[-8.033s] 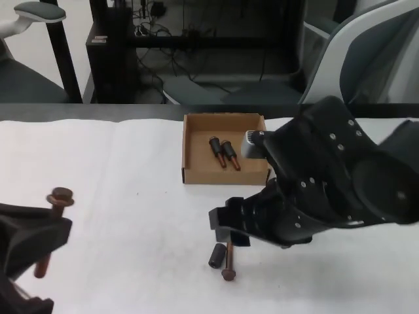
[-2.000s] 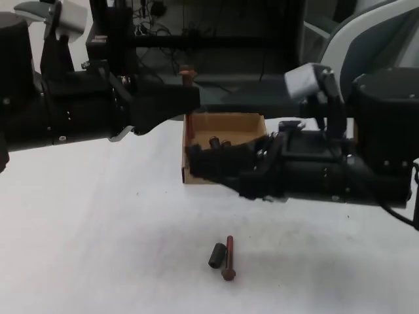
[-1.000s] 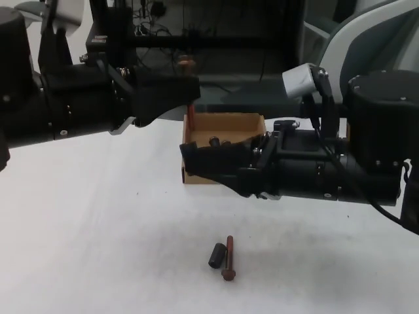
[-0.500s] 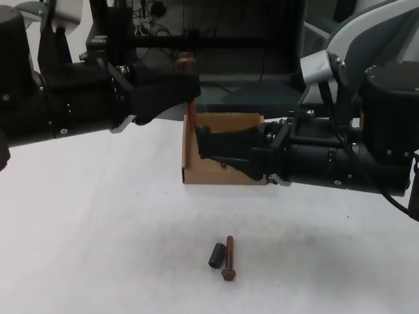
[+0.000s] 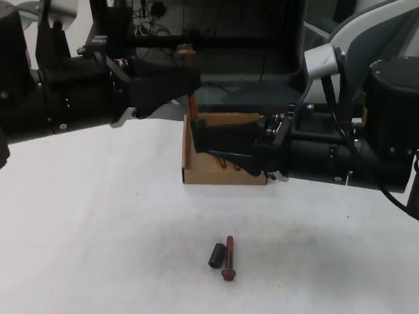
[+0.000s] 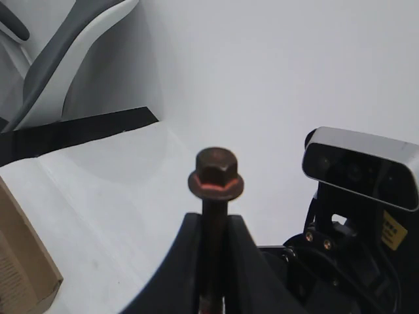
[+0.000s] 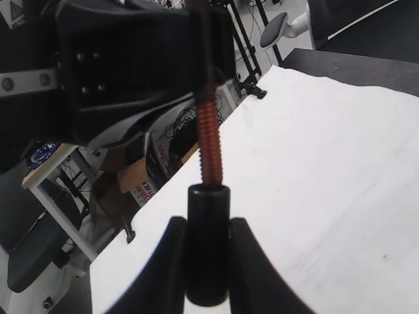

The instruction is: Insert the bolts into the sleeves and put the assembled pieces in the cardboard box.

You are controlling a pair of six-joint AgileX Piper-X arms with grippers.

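1. Cardboard box, open brown carton (image 5: 222, 178), far side of bench; reddish pieces (image 5: 222, 161) inside, partly hidden.
2. Left gripper (image 6: 213, 226) clamps rusty hex-head steel bolt (image 6: 215, 176), aloft near box.
3. Right gripper (image 7: 207, 229) pinches black cylindrical sleeve (image 7: 208, 199); thread at its mouth, insertion apparently underway.
4. Loose bolt (image 5: 228, 256) and loose sleeve (image 5: 217, 255): side by side, unassembled, near edge.

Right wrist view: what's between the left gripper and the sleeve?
Only the bolt, its threaded shank spanning from the left gripper to the mouth of the sleeve, as the right wrist view shows.
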